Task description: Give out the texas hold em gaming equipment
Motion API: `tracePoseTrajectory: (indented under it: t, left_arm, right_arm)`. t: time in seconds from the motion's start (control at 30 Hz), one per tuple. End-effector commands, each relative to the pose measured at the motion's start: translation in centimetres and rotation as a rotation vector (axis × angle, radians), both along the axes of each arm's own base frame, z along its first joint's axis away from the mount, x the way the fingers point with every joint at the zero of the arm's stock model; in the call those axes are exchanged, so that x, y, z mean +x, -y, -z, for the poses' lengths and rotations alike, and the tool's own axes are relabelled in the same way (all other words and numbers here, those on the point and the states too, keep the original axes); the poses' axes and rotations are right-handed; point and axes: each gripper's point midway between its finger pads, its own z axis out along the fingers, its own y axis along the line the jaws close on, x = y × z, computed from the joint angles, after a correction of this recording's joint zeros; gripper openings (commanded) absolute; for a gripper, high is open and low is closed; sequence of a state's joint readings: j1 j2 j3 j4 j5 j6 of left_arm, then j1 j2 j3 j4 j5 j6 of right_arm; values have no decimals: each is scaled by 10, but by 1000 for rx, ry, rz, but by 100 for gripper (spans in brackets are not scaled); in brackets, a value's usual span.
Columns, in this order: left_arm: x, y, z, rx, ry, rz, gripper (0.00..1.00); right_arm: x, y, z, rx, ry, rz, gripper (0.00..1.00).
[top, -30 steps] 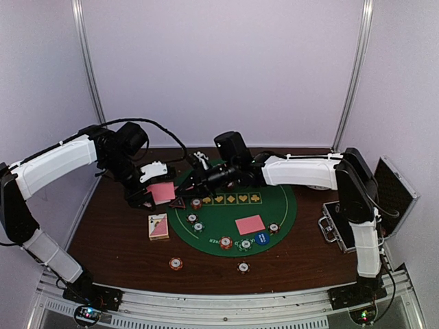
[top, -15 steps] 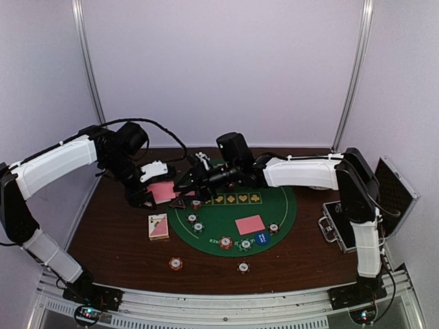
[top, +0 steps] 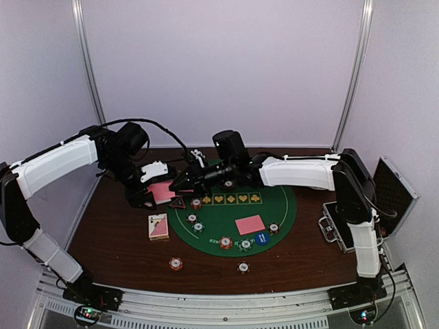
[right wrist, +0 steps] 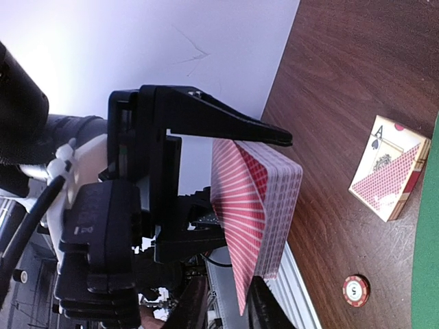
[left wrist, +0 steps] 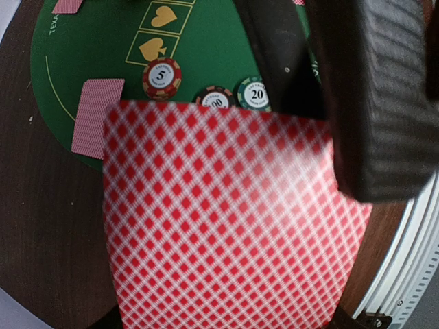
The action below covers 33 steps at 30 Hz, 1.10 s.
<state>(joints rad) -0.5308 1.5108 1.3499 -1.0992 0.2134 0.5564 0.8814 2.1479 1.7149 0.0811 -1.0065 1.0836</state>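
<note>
My left gripper [top: 152, 191] is shut on a deck of pink-backed cards [top: 162, 190], held above the table's left side. The deck's back fills the left wrist view [left wrist: 226, 219]. My right gripper [top: 180, 184] reaches across to the deck. In the right wrist view its fingers [right wrist: 230, 308] stand narrowly apart around the lower corner of the top card [right wrist: 236, 226], which is peeled away from the deck [right wrist: 281, 205]. Three cards lie on the green mat [top: 278, 199] with several chips [top: 196, 203], a blue button [top: 260, 238] and the triangle marker [top: 178, 203].
A card box [top: 158, 226] lies left of the mat; it also shows in the right wrist view [right wrist: 391, 175]. Two chips [top: 176, 263] [top: 243, 267] lie on the wood near the front. The open silver-edged case [top: 339, 226] stands at the right edge.
My right gripper has barely moved at the deck. My left gripper has held the deck still.
</note>
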Motion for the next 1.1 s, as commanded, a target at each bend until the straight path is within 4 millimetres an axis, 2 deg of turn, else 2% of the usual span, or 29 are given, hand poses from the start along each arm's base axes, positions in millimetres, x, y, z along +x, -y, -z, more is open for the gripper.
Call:
tracePoseTrajectory:
  t: [0.0,0.23,0.63,1.07]
  left_arm:
    - [6,5,-2,-24,19,8,0]
    - [7,6,-1,-25,15,7,0]
    - [9,9,-5,-35,22,12,0]
    - [11,8,-3,-26,23,11,0]
  right_arm:
    - [-3,-5,-5,26,7,-21,20]
    - [-5,1,-4,19,1,-20,9]
    - [5,19,5,-9,-22,20,2]
    - [18,45,-15,59,-36,78,0]
